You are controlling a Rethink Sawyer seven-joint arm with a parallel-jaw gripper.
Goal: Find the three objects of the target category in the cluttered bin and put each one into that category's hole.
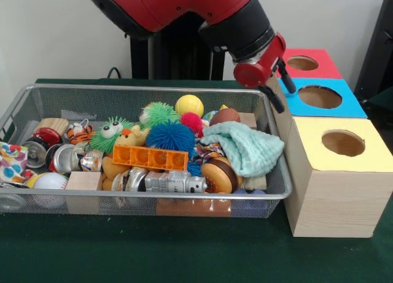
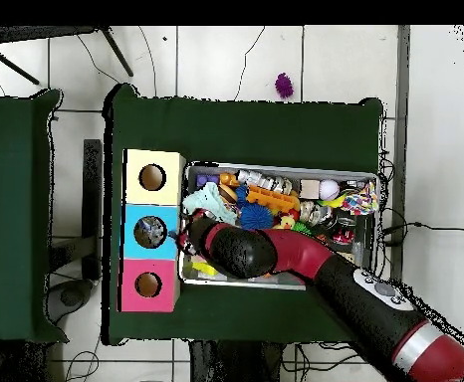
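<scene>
The cluttered bin, a silver wire-mesh basket, holds several toys: a yellow ball, a blue spiky ball, an orange brick, a teal cloth, a silver robot figure and a burger toy. To its right stand three boxes with round holes: yellow, blue and red. My gripper hangs over the bin's far right corner, beside the blue box. It looks open and empty. In the overhead view the gripper sits at the bin's edge next to the blue box.
A baseball, a wooden block, metal cans and a green googly-eyed toy fill the bin's left part. A purple spiky ball lies on the floor beyond the table. The green cloth covers the table.
</scene>
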